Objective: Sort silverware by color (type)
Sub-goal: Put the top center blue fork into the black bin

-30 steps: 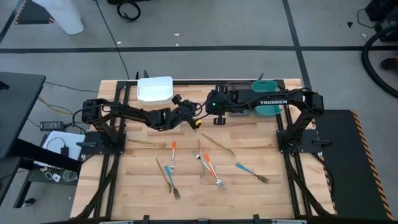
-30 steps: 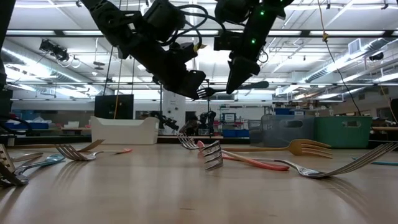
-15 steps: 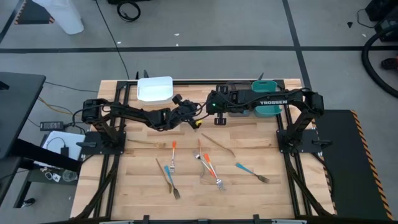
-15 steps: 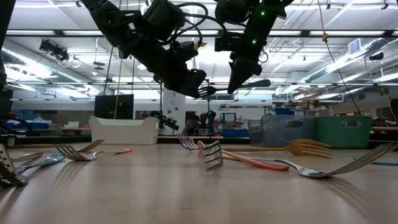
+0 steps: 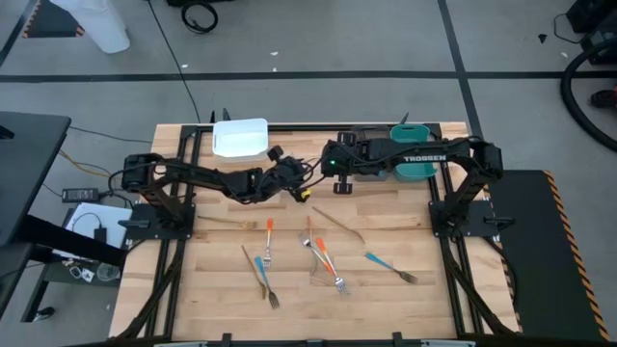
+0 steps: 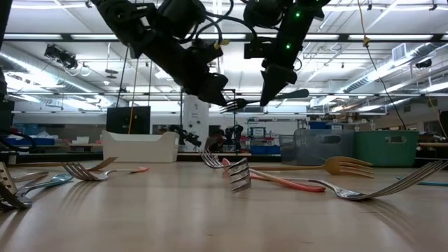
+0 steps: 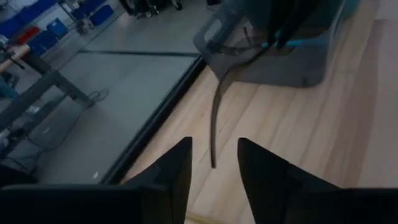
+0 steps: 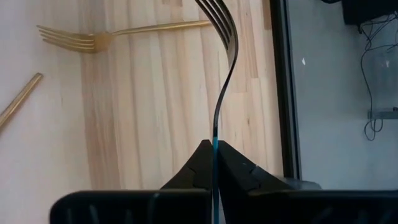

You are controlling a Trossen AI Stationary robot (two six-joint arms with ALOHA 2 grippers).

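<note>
Wooden table (image 5: 405, 299) w/ grey bin (image 7: 311, 56) at far edge. Above table centre, right gripper (image 8: 214, 149) is closed on handle of a dark fork (image 8: 222, 81), held in air. Left gripper (image 7: 213, 165) just beside it, fingers apart, holding nothing. Other forks (image 5: 328, 258) lie on table nearer front.

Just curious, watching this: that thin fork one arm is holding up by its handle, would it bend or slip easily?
The fork probably stays stiff: it stands straight out from the right gripper, keeping its curve without drooping. It looks light, being so slim. It may slip or swivel, since the gripper pinches only a narrow spot partway along.
</note>
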